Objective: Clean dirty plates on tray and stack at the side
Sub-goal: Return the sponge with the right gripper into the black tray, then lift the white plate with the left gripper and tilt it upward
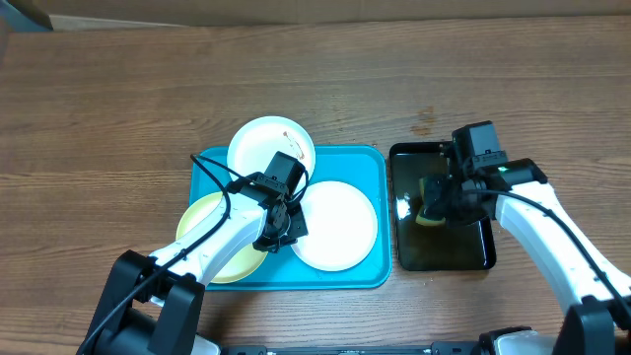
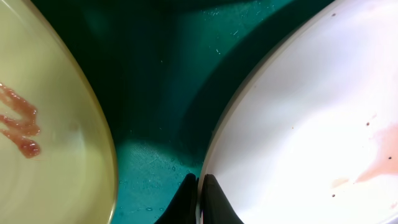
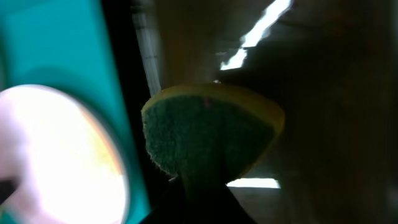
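The turquoise tray [image 1: 370,168] holds three plates: a white plate [image 1: 264,143] at the back, a pale yellow plate [image 1: 202,222] at the left and a white plate [image 1: 340,227] at the right. My left gripper [image 1: 283,225] is shut on the left rim of the right white plate [image 2: 311,124], which bears a faint pink smear. The yellow plate [image 2: 43,124] has a red smear. My right gripper [image 1: 441,200] is shut on a yellow-green sponge [image 3: 208,127] above the black tray [image 1: 444,247].
The black tray [image 3: 323,112] is wet and reflects the lights. It stands right of the turquoise tray [image 3: 56,43]. Bare wooden table [image 1: 118,89] lies behind and on both sides. A strip of tray floor [image 2: 168,81] shows between the yellow and white plates.
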